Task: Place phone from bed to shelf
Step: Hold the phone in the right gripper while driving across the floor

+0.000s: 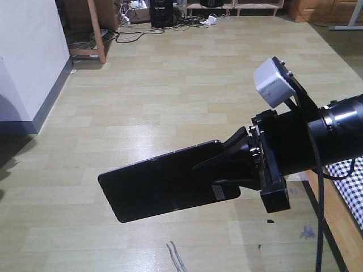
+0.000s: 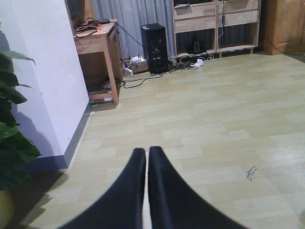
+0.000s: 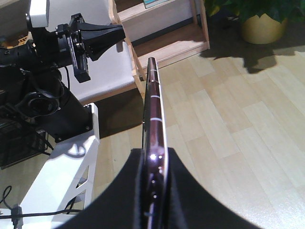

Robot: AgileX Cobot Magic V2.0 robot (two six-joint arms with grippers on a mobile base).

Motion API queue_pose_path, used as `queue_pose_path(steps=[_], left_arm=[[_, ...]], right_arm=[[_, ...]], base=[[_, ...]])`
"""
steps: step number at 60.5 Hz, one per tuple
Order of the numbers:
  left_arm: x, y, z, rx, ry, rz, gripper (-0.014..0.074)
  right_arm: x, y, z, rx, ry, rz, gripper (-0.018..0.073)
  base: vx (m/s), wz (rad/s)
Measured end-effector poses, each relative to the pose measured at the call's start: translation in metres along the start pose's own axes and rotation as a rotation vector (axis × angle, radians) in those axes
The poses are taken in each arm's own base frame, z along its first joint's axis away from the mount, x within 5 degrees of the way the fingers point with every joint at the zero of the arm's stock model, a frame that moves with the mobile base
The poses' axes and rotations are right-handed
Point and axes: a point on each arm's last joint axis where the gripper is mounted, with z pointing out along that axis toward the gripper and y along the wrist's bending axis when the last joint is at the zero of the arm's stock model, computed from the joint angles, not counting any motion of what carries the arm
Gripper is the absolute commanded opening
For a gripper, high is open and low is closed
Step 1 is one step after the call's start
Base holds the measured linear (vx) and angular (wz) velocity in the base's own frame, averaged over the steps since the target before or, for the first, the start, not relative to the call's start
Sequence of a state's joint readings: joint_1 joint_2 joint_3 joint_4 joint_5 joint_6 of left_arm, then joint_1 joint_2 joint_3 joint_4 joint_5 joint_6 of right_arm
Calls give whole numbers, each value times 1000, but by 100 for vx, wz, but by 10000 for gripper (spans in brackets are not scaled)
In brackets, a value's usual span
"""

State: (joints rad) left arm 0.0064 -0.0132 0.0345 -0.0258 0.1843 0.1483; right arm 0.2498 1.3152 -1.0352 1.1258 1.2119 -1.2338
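My right gripper is shut on one end of the phone, a thin glossy black slab with a small white sticker, held out on edge above the wooden floor. The right wrist view shows the phone edge-on, its pinkish rim clamped between the right gripper's fingers. The light-wood shelf with a slanted side panel stands beyond the phone's far end. My left gripper is shut with nothing in it, and it shows as the left gripper in the right wrist view. A corner of the checked bed shows at the right edge.
A white wall corner and a leafy plant stand at the left. A brown desk, a black box, cables and low wooden cabinets line the far wall. A yellow plant pot sits beside the shelf. The robot's white base is close.
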Motion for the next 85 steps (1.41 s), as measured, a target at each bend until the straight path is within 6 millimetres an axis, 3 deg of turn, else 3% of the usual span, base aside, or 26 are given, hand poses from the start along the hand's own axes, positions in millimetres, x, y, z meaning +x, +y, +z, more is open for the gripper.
queue_pose_path(steps=[85], left_arm=[[0,0,0,0,0,0,1]], right_arm=[[0,0,0,0,0,0,-2]], base=[[15,0]])
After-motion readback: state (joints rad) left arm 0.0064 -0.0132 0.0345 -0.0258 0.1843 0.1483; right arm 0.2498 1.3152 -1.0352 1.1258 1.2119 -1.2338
